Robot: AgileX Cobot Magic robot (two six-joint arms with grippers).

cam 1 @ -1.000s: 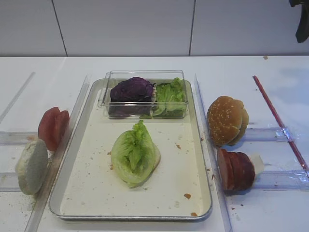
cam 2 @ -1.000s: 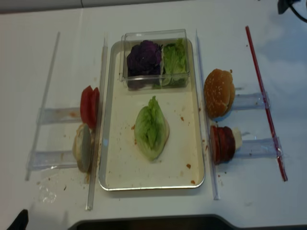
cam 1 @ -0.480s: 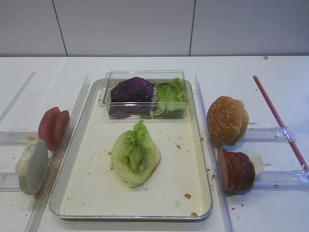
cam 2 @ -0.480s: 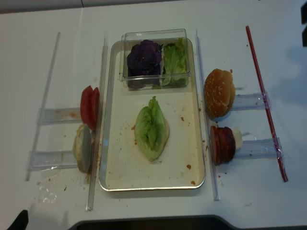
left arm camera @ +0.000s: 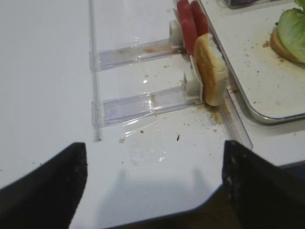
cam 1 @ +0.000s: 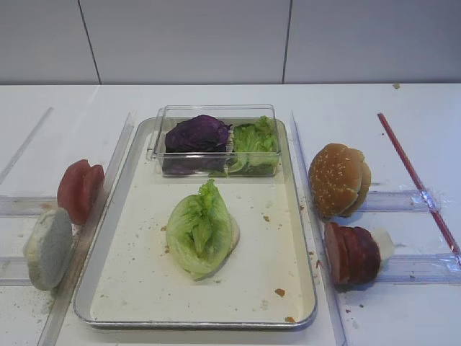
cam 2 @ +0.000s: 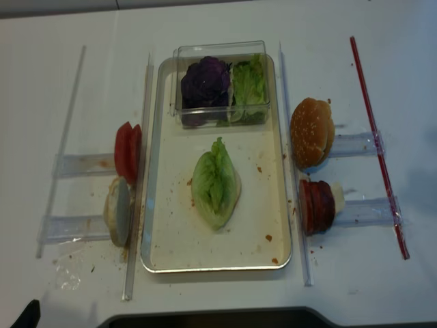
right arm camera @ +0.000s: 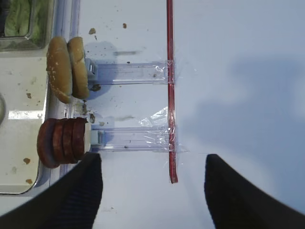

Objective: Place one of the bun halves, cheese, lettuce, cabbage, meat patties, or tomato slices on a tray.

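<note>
The tray (cam 1: pixel 299 238) sits at the centre of the white table (cam 1: pixel 216 97). A lettuce leaf (cam 1: pixel 199 229) lies on the tray's middle, covering a bun half whose edge shows at the leaf's right side. At the tray's far end stands a clear box (cam 1: pixel 216 140) holding purple cabbage (cam 1: pixel 196 134) on the left and more lettuce on the right.

Right of the tray, two bun halves (cam 1: pixel 338 179) stand on edge in a clear rack (right arm camera: pixel 131 72). Nearer the camera, meat patties (cam 1: pixel 353 253) stand on edge in a second rack, with a pale slice behind them (possibly cheese; cannot tell). A red strip (cam 1: pixel 418 176) lies beyond the racks.

Left of the tray, tomato slices (cam 1: pixel 78 189) and a single bun half (cam 1: pixel 48 248) stand on edge.

The right gripper (right arm camera: pixel 150 191) hangs over bare table beside the red strip, jaws spread wide and holding nothing. The left gripper (left arm camera: pixel 152 186) hangs over the table's near edge, jaws likewise spread and empty.
</note>
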